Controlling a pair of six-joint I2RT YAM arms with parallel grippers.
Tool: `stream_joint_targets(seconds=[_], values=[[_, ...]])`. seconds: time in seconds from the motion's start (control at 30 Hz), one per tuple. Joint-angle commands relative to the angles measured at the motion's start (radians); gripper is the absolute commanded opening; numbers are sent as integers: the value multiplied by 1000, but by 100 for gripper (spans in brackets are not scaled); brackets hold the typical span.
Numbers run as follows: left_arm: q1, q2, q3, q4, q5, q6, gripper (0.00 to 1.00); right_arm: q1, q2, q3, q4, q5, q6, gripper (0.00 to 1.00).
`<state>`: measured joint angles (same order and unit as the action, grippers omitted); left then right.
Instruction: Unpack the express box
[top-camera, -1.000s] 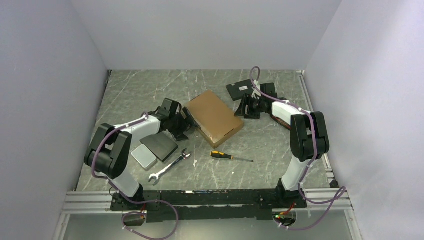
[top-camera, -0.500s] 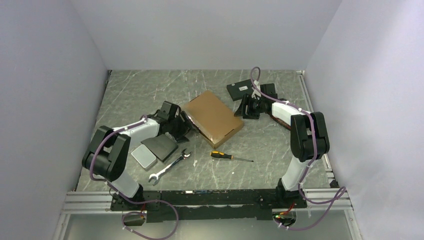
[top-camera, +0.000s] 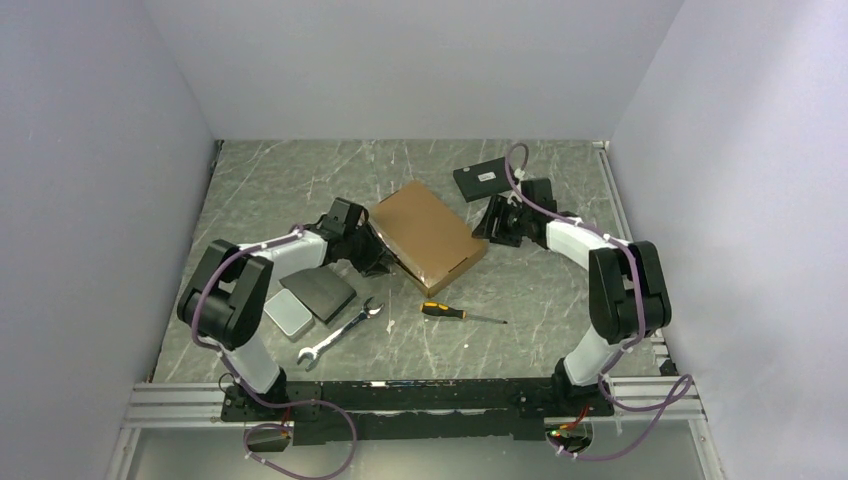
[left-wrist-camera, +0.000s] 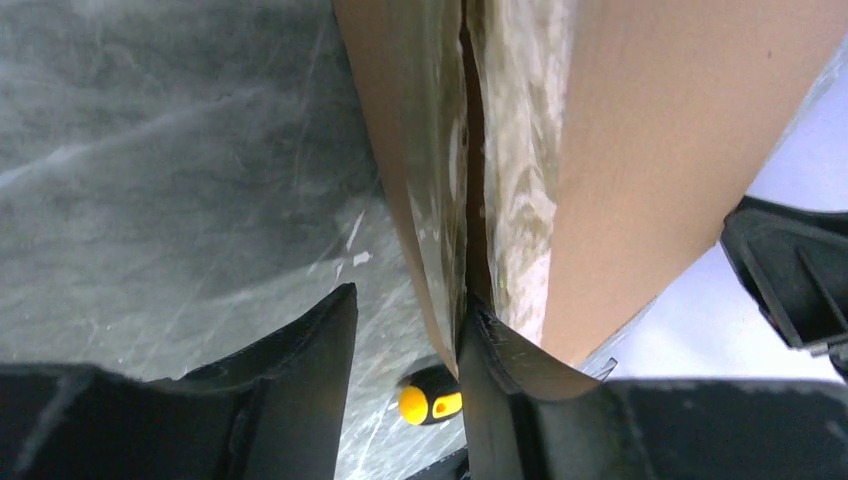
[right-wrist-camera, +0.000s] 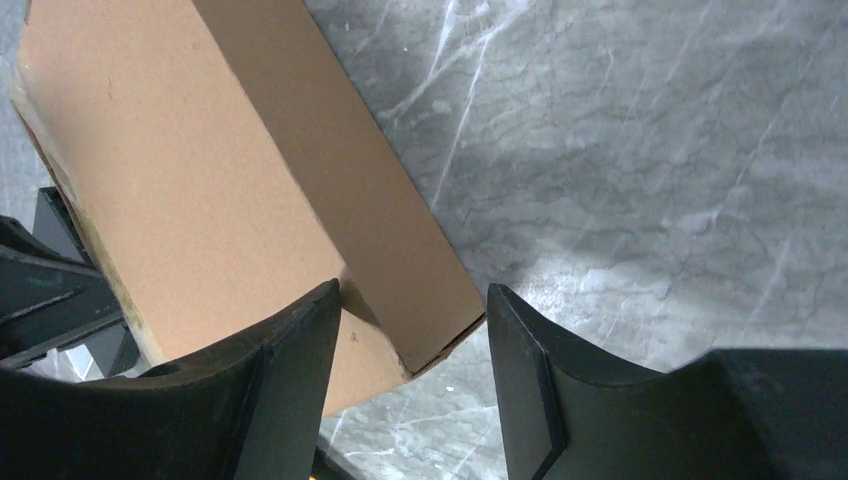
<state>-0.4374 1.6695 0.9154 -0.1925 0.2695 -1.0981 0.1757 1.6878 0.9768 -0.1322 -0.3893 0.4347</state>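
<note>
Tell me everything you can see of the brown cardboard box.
The express box is a flat, rectangular, plain brown cardboard mailer. It lies lid down and askew on the grey marbled table. Glossy tape seems to cover the seam on the left arm's side. The left gripper, open, has one finger at that seam. The right gripper, open, straddles the opposite corner, but contact there is unclear.

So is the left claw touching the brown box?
Touching. The left wrist view shows the left gripper with one fingertip pressed against the express box at its side seam, with no gap between them.
</note>
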Motion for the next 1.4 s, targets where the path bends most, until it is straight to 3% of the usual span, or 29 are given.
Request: stream_joint_targets(seconds=[0.0,0.1,0.23,0.37,0.6,0.83,1.03,1.37], values=[[5,67,20,-13,-66,1,44,33,-71,-45,51,94,46,58],[5,74,28,-14,-89,43,40,47,-98,-70,64,119,51,58],[5,12,47,-57,-134,139,21,57,-135,-75,41,147,21,59],[5,-92,63,-101,-142,246,18,83,-213,-58,-34,235,-45,63],[8,-213,134,-221,-52,350,10,278,-351,22,-183,539,-157,81],[8,-269,228,-351,-62,399,0,430,-390,96,-209,482,-67,87],[8,-250,268,-375,-113,367,0,571,-344,152,-172,562,100,92],[7,-145,327,-410,-130,346,0,681,-175,213,-89,559,28,100]])
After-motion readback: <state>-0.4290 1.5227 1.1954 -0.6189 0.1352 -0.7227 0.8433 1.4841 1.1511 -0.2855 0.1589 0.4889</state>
